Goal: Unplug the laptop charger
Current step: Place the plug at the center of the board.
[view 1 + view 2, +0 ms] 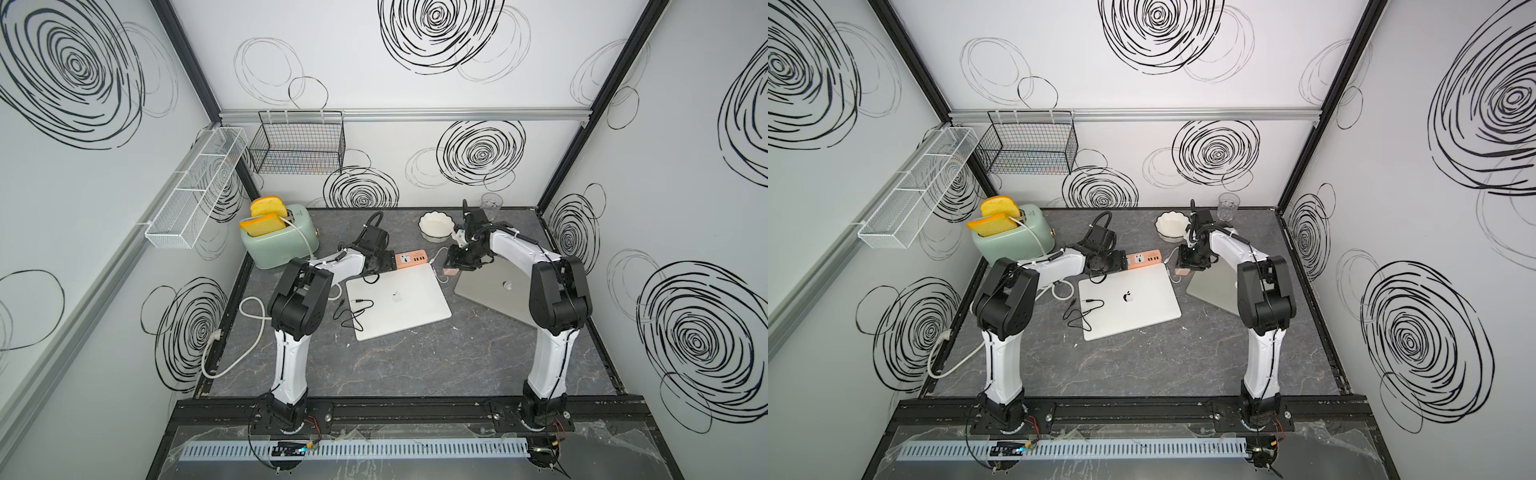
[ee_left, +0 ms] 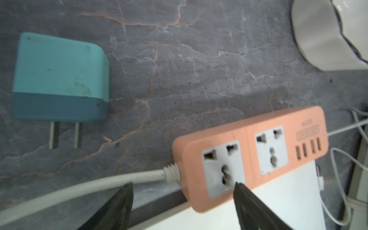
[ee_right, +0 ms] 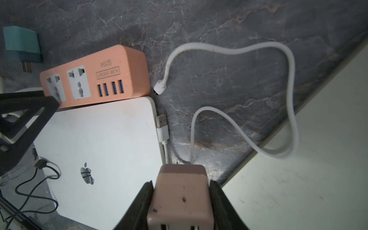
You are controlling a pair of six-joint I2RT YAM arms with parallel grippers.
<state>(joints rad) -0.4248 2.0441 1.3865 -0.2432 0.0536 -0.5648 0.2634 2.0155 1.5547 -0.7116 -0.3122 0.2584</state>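
Note:
The laptop charger (image 3: 180,199), a pink block with a white cable (image 3: 290,89), sits between the fingers of my right gripper (image 3: 181,183), which is shut on it. In both top views it hangs between the two laptops (image 1: 451,273) (image 1: 1183,272), apart from the orange power strip (image 1: 411,258) (image 1: 1144,258) (image 3: 95,77). Both sockets of the strip (image 2: 249,159) are empty. My left gripper (image 2: 183,185) (image 1: 392,265) stands open over the strip's cord end, holding nothing. One of its fingers (image 3: 25,111) shows in the right wrist view.
A teal plug adapter (image 2: 59,77) (image 3: 21,43) lies loose on the table beyond the strip. A white laptop (image 1: 399,299) carries a thin black cable (image 1: 357,309); a grey laptop (image 1: 494,291) lies to its right. A bowl (image 1: 436,226), glass (image 1: 491,205) and toaster (image 1: 282,241) stand at the back.

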